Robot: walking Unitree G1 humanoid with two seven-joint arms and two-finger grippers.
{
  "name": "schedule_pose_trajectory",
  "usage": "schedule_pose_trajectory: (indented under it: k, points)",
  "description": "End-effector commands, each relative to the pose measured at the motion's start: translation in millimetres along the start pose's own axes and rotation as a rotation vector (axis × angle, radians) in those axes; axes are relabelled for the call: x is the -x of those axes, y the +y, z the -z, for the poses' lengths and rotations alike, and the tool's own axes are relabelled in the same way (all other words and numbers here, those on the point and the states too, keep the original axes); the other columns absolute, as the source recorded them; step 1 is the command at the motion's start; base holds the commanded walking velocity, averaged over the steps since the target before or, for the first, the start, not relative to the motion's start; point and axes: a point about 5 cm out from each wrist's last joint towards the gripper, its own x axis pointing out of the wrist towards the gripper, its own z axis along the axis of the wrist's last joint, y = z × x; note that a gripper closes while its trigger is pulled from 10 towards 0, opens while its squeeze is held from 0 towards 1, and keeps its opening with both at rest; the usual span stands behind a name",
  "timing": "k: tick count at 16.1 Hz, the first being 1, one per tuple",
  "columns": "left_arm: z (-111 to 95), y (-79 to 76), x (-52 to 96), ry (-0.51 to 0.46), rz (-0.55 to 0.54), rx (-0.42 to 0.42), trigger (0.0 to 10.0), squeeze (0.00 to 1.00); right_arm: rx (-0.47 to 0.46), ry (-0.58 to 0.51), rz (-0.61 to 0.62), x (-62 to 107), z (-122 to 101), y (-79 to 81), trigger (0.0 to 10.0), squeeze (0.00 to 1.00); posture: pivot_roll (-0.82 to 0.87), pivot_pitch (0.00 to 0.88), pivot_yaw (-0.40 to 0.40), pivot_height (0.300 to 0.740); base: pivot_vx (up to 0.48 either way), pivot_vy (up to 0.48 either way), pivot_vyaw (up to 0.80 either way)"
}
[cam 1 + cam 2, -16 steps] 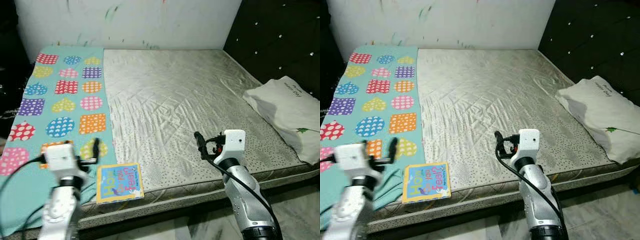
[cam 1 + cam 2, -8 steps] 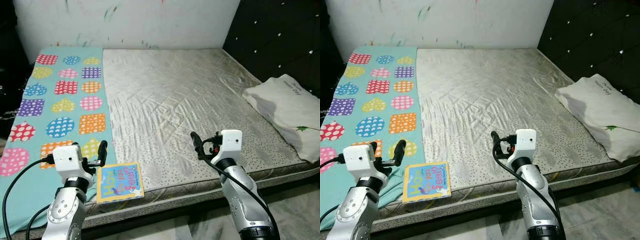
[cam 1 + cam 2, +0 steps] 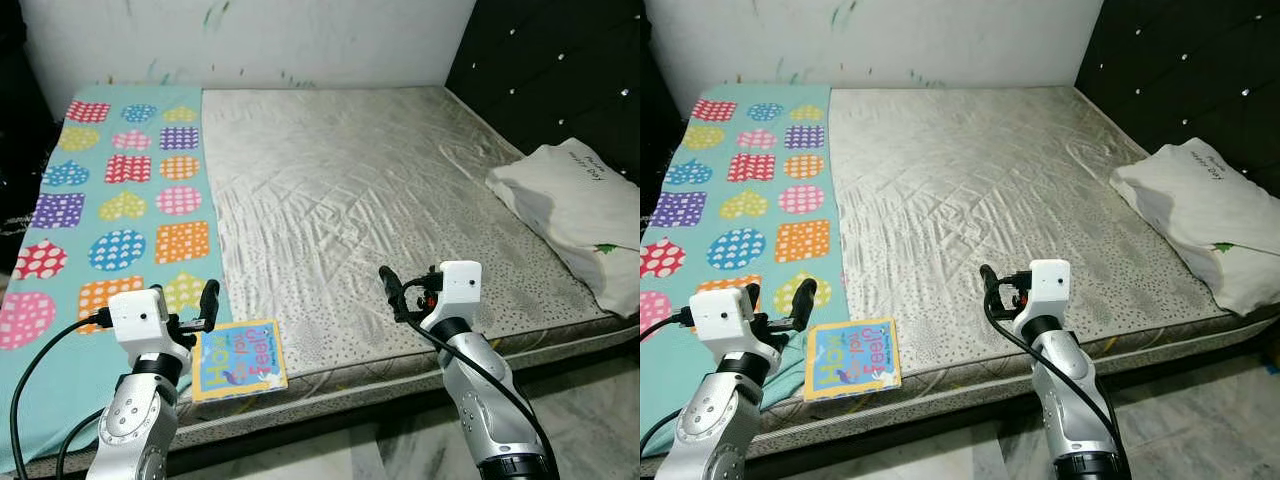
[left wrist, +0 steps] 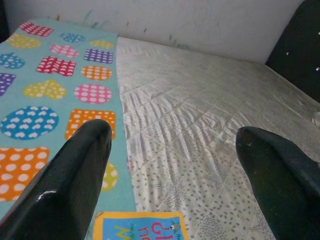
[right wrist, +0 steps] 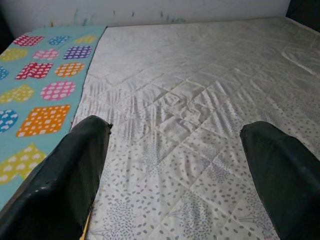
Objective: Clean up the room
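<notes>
At mattress (image 3: pixel 350 190) front edge: book (image 3: pixel 238 360) just beside left pincer (image 3: pixel 207 303), fingers spread, empty.

The pillow (image 3: pixel 575 215) runs off the right edge of the head views, so its far end is cut off. The blanket (image 3: pixel 110 200) is cropped at the left edge, and the left arm hides its near corner. In the left wrist view only the top strip of the book (image 4: pixel 140 226) shows; its lettering is too partial to read.

The mattress (image 3: pixel 350 190) had a quilted, faintly shiny cloth cover; the patterned sheet (image 3: pixel 120 200) looked matt; the book (image 3: pixel 238 360) looked glossy.
</notes>
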Motion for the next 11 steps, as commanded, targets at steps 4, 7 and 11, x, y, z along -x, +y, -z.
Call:
schedule_pose_trajectory:
  k: [4, 7, 11]
  points:
    - [-4.7, -3.4, 0.9, -0.016, 0.019, 0.010, 10.0, 0.00, 0.012, -0.006, -0.005, 0.5, -4.5, -1.0, 10.0, 0.00, -0.03, 0.081, -0.095, 0.719, 0.139, 0.000, 0.00]
    - [-4.8, -4.7, 0.4, -0.014, 0.024, 0.014, 10.0, 0.00, 0.015, -0.004, -0.005, 0.1, -4.7, -1.7, 10.0, 0.00, -0.03, 0.082, -0.095, 0.719, 0.000, 0.000, 0.00]
    - [-4.2, -5.3, 0.2, -0.011, 0.028, 0.016, 10.0, 0.00, 0.014, 0.000, -0.004, 0.2, -4.3, -1.8, 10.0, 0.00, -0.03, 0.082, -0.095, 0.719, 0.000, 0.000, 0.00]
